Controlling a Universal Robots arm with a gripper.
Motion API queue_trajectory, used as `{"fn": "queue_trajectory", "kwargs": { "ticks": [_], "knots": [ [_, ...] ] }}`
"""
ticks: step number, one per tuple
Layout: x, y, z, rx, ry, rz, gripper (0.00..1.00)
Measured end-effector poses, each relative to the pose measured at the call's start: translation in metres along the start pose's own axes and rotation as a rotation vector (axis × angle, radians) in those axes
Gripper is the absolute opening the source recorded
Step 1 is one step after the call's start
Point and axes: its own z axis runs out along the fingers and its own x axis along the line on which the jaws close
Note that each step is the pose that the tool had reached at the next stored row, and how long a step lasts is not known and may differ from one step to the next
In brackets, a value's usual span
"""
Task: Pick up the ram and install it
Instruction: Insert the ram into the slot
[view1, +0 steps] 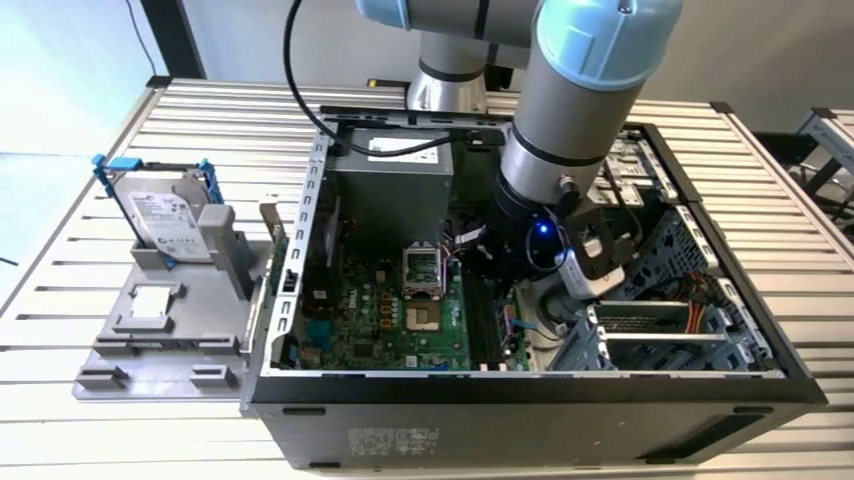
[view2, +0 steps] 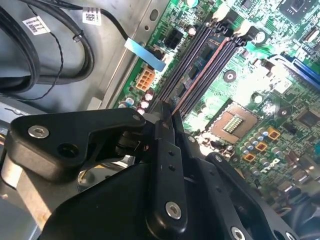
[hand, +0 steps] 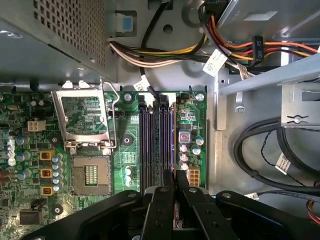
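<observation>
In both wrist views my gripper hangs low over the black memory slots of the green motherboard. Its black fingers stand nearly together, pinched on the ram. The ram is a thin bar seen edge-on that runs parallel to the slots, just above the slot nearest the board's edge. A sliver of the ram shows between the fingers in the first wrist view. In the exterior view the gripper is down inside the open computer case, and the arm's wrist hides the ram.
The open processor socket lies beside the slots. Cable bundles and black cables hang close by. The power supply and drive cage flank the arm. Outside the case, a grey tray holds the hard drive and a small silver chip.
</observation>
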Motion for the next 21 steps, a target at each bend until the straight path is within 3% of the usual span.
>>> {"fn": "queue_trajectory", "kwargs": {
  "ticks": [4, 8, 13, 17, 21],
  "knots": [
    [0.0016, -0.0018, 0.0017, -0.001, 0.0, -0.002, 0.0],
    [-0.0011, -0.0021, 0.0065, -0.0007, 0.0004, -0.015, 0.0],
    [-0.0012, -0.0041, 0.0073, -0.0037, 0.0006, -0.015, 0.0],
    [-0.0013, -0.0083, 0.0075, -0.0068, 0.0053, -0.015, 0.0],
    [-0.0013, -0.0087, 0.0087, -0.0081, 0.0065, -0.015, 0.0]
  ]
}}
